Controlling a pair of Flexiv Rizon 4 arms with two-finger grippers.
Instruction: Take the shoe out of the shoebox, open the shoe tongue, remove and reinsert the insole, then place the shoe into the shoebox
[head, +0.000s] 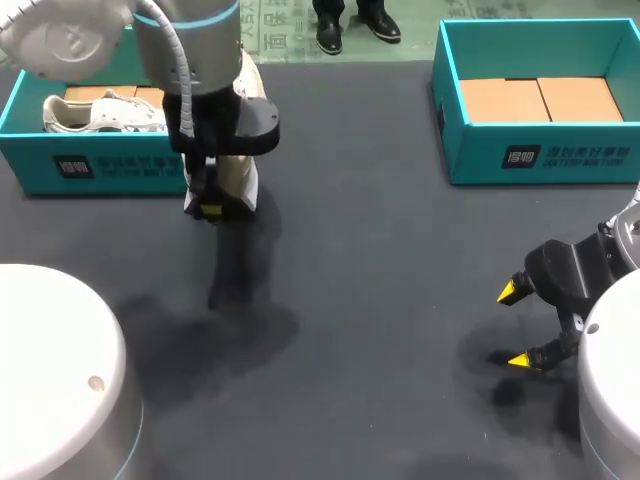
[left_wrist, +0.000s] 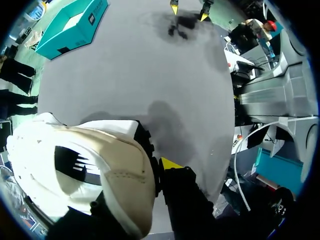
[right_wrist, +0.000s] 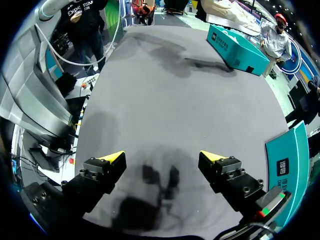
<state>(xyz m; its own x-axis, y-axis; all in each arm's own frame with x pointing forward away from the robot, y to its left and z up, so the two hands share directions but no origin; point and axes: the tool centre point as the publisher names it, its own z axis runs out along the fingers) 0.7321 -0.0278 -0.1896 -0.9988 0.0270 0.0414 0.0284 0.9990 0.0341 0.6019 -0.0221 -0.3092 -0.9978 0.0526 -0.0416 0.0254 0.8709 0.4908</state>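
A white and cream shoe (head: 236, 178) hangs above the dark table, just in front of the left teal shoebox (head: 100, 165). My left gripper (head: 209, 207) is shut on the shoe's side. In the left wrist view the shoe (left_wrist: 85, 170) fills the space beside one yellow fingertip (left_wrist: 170, 163); the other finger is hidden behind it. A second white shoe (head: 102, 112) lies in the left shoebox. My right gripper (head: 518, 326) stands open and empty low over the table's right side; its fingertips (right_wrist: 114, 157) are spread wide over bare cloth.
A second teal shoebox (head: 540, 155) with brown cardboard inside stands at the back right; it also shows in the wrist views (left_wrist: 70, 27) (right_wrist: 290, 165). The dark table cloth (head: 380, 270) stretches between the two arms.
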